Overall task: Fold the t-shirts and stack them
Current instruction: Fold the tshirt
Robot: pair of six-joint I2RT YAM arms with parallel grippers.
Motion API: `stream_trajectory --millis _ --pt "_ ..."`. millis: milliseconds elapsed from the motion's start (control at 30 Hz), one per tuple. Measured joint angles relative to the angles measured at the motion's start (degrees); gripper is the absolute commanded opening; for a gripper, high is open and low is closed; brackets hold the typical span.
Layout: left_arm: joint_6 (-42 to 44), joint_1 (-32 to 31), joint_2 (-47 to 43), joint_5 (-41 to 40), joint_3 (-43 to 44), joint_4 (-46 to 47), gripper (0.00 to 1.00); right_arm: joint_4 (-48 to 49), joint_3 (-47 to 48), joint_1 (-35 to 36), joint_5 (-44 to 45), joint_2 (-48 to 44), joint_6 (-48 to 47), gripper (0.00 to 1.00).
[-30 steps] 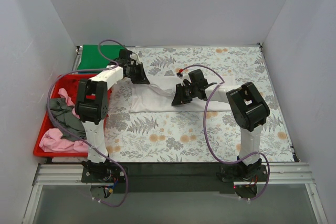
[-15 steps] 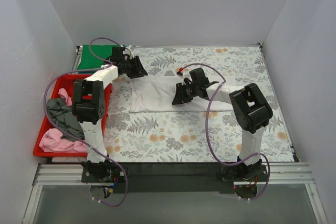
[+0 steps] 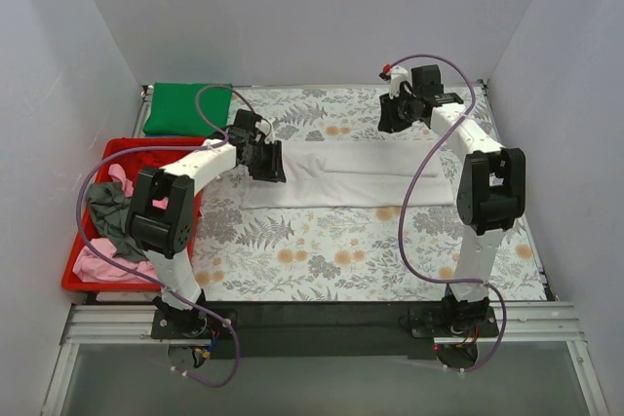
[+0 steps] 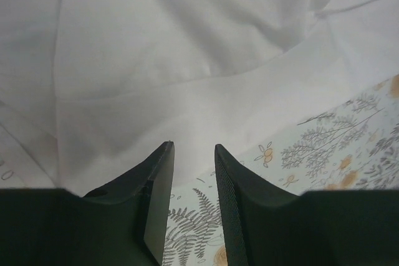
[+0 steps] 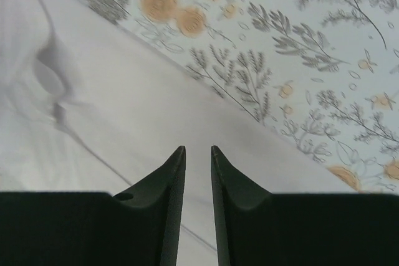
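The large white t-shirt (image 3: 351,177) lies as a long flat strip across the middle of the table. My left gripper (image 3: 272,165) is over its left end, jaws open and empty. In the left wrist view the gripper (image 4: 193,146) is low over the shirt's (image 4: 156,48) near edge. My right gripper (image 3: 388,122) is at the back right, above the shirt's far edge. In the right wrist view it (image 5: 197,149) is narrowly open and empty over the white cloth (image 5: 93,123). A folded bright green t-shirt (image 3: 185,107) lies at the back left.
A red plastic bin (image 3: 76,280) at the left edge holds a pink t-shirt (image 3: 102,258) and a grey one (image 3: 112,211). The grey floral-patterned cloth (image 3: 322,250) covers the table. White walls close in the back and both sides.
My right gripper let go of the white shirt's middle and swung to the back right. The shirt now lies longer and flatter. My left gripper went towards the green shirt, then back to the white shirt's left end.
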Motion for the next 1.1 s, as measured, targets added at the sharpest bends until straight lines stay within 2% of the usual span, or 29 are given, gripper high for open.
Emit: stream_trajectory --millis 267,567,767,900,1000,1100 --pt "1.7 -2.6 3.6 -6.4 -1.2 -4.8 0.31 -9.9 -0.2 0.1 12.7 7.1 -13.7 0.28" --pt "3.4 -2.3 7.0 -10.2 2.4 -6.1 0.30 -11.4 -4.8 -1.3 22.6 7.3 -23.1 0.27" --pt "5.5 0.2 12.3 -10.4 9.7 -5.6 0.30 -10.1 -5.0 -4.5 25.5 7.5 -25.6 0.28" --pt "8.0 0.9 15.8 -11.1 14.8 -5.0 0.36 -9.0 -5.7 -5.9 26.2 7.2 -26.8 0.28" --pt "10.9 1.3 20.3 -11.5 21.7 -4.8 0.40 -6.0 -10.9 -5.6 26.3 4.0 -28.2 0.29" --pt "13.6 1.9 25.6 -10.4 29.8 -4.5 0.47 -5.6 -18.6 -4.2 25.6 -1.5 -29.2 0.32"
